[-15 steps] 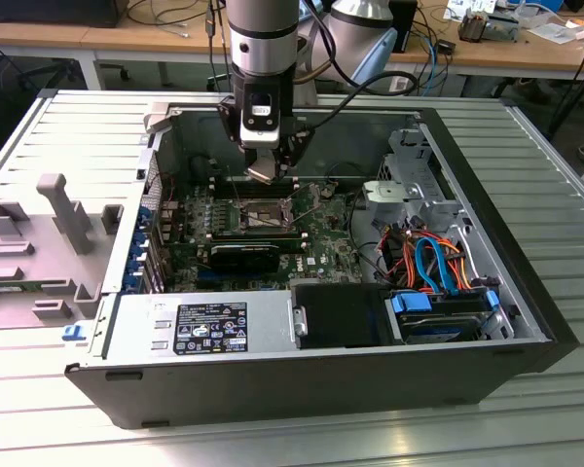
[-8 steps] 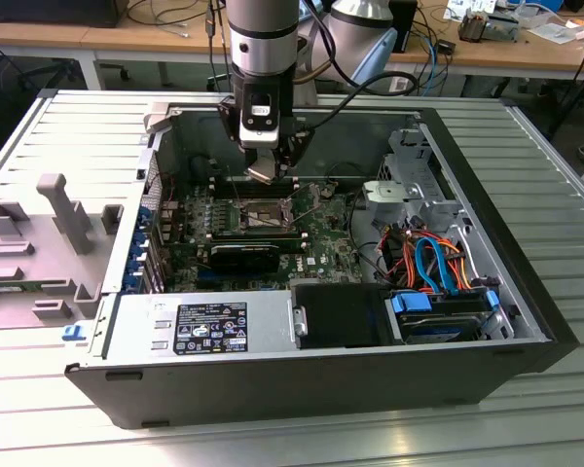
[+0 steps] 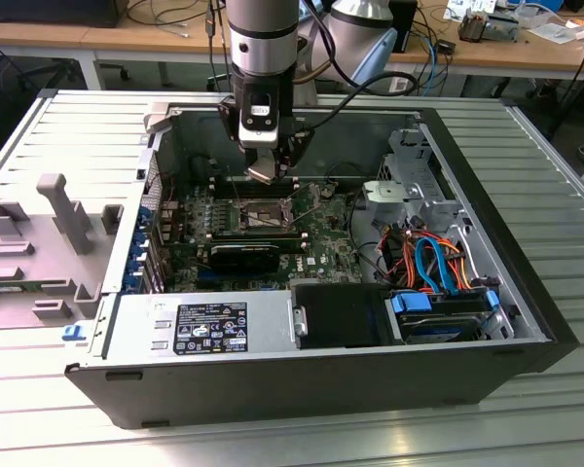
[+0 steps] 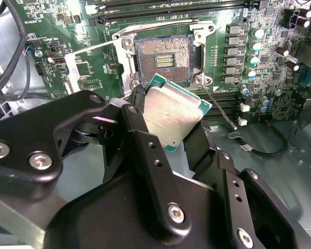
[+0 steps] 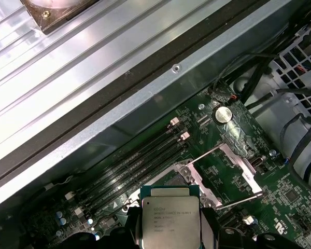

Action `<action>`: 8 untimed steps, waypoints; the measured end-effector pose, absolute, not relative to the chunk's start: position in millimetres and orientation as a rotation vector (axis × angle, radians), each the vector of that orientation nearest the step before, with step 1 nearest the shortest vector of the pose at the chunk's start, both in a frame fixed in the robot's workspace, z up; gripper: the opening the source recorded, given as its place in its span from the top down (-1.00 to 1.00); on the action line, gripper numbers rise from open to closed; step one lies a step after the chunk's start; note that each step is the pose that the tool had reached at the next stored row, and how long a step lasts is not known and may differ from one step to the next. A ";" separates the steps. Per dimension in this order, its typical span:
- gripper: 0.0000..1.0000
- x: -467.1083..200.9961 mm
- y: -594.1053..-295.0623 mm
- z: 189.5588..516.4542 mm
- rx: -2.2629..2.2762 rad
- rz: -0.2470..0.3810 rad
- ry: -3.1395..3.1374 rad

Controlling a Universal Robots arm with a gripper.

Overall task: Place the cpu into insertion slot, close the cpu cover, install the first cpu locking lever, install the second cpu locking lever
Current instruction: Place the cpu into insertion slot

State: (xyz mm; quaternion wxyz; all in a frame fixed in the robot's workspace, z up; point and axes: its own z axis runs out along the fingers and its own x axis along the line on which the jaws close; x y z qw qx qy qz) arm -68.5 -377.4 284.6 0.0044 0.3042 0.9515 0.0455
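Black two-finger gripper (image 4: 168, 124) is closed on the edges of the small square silver-topped cpu (image 4: 172, 111), holding it above the open dark square insertion slot (image 4: 163, 59). Likely risk: a skewed or off-centre set-down could damage the socket contacts

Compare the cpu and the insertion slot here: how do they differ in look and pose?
The cpu has a plain silver-grey top with a green edge; the insertion slot is dark, with a metal rim. The cpu hangs tilted, clamped in the gripper above the board; the insertion slot lies flat on it, uncovered and empty. Both are square.
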 end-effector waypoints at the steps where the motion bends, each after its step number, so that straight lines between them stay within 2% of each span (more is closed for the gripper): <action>1: -0.09 -68.5 -377.4 284.6 0.954 0.143 2.980; 8: -0.09 -68.5 -377.4 284.6 0.969 0.142 2.975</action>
